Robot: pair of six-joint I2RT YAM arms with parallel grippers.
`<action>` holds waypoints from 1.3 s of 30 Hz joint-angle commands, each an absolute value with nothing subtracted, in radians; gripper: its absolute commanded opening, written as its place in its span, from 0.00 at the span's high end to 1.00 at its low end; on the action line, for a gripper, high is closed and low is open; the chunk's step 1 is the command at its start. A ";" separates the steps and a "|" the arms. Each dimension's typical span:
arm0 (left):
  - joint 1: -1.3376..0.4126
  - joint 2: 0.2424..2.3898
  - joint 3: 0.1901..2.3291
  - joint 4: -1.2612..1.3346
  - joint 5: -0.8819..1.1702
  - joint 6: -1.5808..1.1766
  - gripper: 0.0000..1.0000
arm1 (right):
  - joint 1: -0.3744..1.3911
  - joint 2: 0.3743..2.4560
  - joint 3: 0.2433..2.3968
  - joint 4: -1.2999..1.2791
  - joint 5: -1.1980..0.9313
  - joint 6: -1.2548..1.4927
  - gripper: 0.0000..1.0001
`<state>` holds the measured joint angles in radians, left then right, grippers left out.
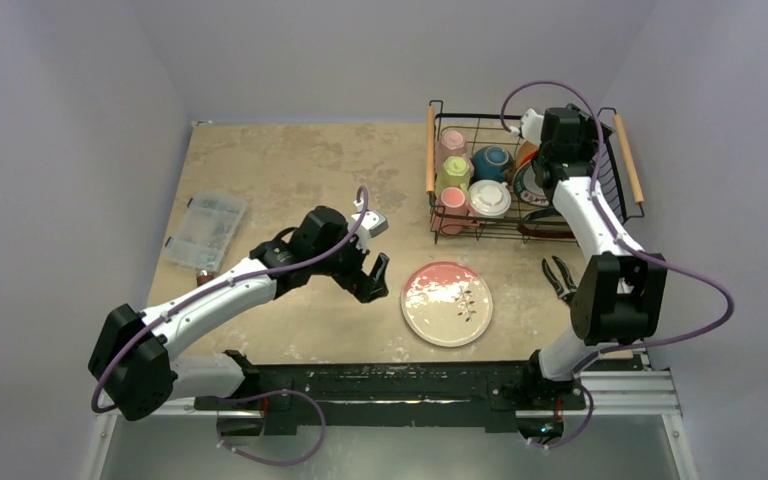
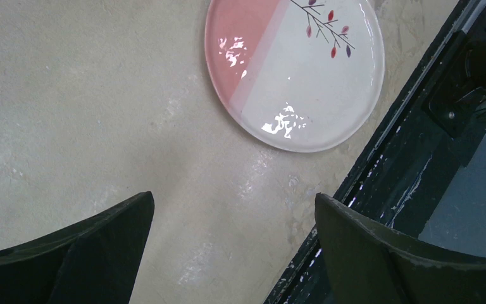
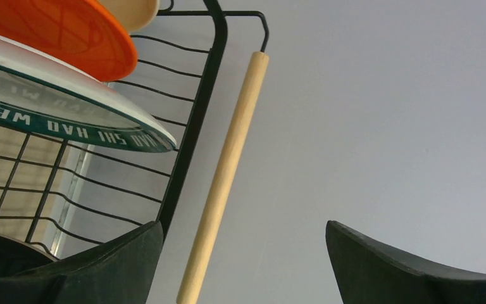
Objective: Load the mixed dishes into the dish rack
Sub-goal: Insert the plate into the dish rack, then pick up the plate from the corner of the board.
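The dish rack stands at the far right. It holds a pale pink mug, a yellow-green mug, a salmon mug, a white mug and a teal bowl. A red-orange plate and a blue-rimmed plate lean inside it. A red-rimmed cream plate lies flat on the table, also in the left wrist view. My left gripper is open and empty, left of that plate. My right gripper is open and empty over the rack's right side.
Black pliers lie right of the plate. A clear compartment box sits at the table's left edge. The rack's right wooden handle runs between my right fingers' view. The black base rail is close to the left gripper.
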<state>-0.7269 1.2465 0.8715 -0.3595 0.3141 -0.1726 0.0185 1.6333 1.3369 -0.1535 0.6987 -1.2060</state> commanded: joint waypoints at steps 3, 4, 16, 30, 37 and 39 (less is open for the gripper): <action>-0.721 1.264 0.908 -0.328 0.342 -0.211 0.03 | 0.020 1.547 1.435 -0.321 0.615 -0.934 0.01; -0.721 1.271 0.917 -0.336 0.346 -0.221 0.03 | 0.024 1.537 1.459 -0.362 0.589 -0.884 0.01; -0.665 1.395 0.912 -0.235 0.495 -0.508 0.10 | 0.089 1.216 1.546 -0.525 0.053 -0.050 0.01; -0.660 1.575 0.813 0.062 0.462 -0.735 0.32 | 0.088 0.814 1.282 -0.835 -0.137 0.457 0.01; -0.662 1.633 0.836 0.046 0.461 -0.722 0.47 | 0.087 0.618 1.017 -0.906 -0.199 0.649 0.01; -0.664 1.648 0.847 0.042 0.462 -0.715 0.51 | 0.087 0.568 0.963 -0.937 -0.165 0.689 0.01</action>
<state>-0.6670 1.6180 0.8162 -0.0025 0.4641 -0.7078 0.0906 0.6464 1.0397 -0.8772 -0.1623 0.5434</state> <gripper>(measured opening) 0.524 0.987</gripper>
